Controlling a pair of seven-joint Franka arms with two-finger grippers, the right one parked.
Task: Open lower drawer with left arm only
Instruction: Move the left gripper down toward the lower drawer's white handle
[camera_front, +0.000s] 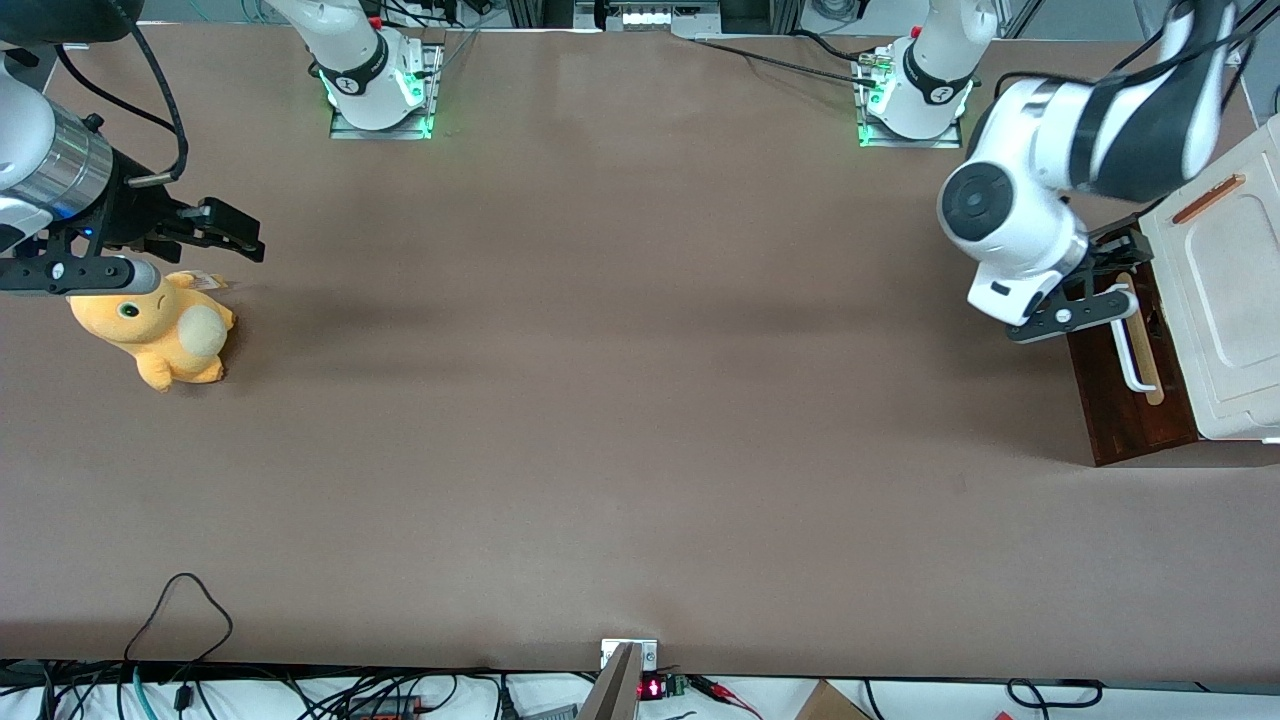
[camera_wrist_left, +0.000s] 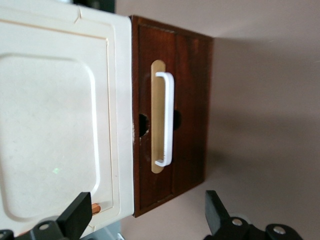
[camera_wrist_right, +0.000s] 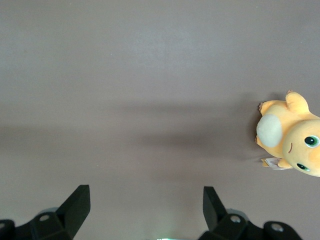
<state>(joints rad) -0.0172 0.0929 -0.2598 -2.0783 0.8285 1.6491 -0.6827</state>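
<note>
Left arm (camera_front: 1050, 190) reaches over the working arm's end of the table (camera_front: 620, 400). Its gripper (camera_wrist_left: 147, 217) hangs above the lower drawer (camera_wrist_left: 187, 120), fingers (camera_wrist_left: 76, 216) spread wide, holding nothing. White handle (camera_wrist_left: 167, 120) untouched. Drawer front sits flush under the cream box (camera_wrist_left: 55, 125).

Hardly anything here can be read. A small black unit (camera_front: 651, 687) at the table (camera_front: 640, 420) edge nearest the front camera, at about six o'clock in the front view, shows red lit characters, perhaps digits, but they cannot be made out. The black collars on the two arm bases (camera_front: 372, 78) at about eleven and one o'clock each carry a small white round mark, likely a maker's logo, with no legible letters, and the tag on the plush toy (camera_front: 160, 325) shows no readable print.

The gripper (camera_front: 1085, 305) bears no text.
</note>
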